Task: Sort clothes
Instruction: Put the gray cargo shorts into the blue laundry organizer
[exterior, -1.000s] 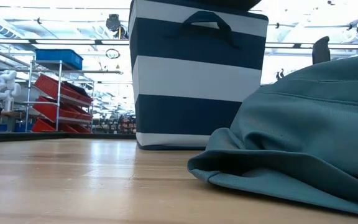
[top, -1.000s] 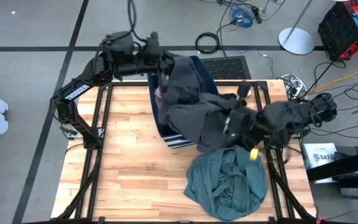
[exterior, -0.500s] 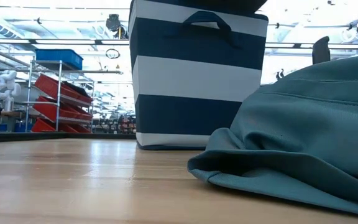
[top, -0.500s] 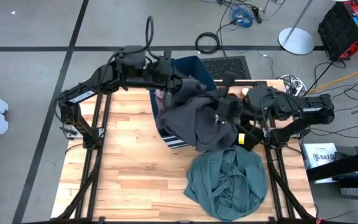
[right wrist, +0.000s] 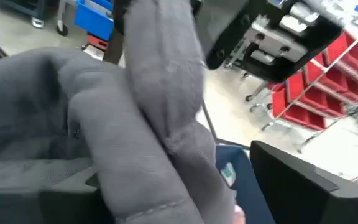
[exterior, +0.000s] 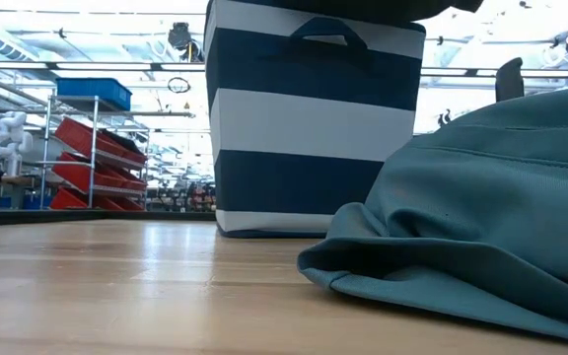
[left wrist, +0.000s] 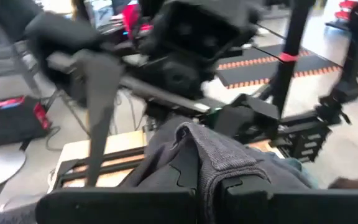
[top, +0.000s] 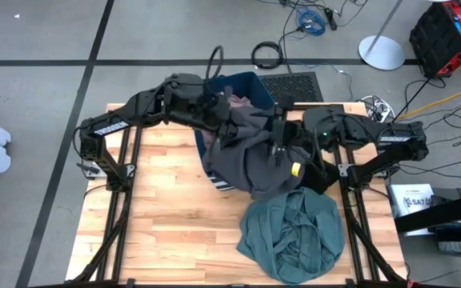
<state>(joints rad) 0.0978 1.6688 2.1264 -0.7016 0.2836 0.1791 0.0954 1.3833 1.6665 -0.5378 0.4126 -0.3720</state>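
Garment (top: 250, 156), dark grey, draped over bin (top: 250, 84).

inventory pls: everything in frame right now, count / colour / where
dark grey garment: 1, dark grey, draped over the bin's top and front, held up at the left fingers
grey-green garment: 1, grey-green, heaped on the table in front of the bin
pink fabric: 1 patch, dusty pink, showing inside the bin
bin: 1, navy and white stripes, at the table's rear centre
table: 1, light wood, black frame
left gripper: 1, black, over the bin, shut on the dark grey garment
right gripper: 1, black, at the garment's right side, fingers open
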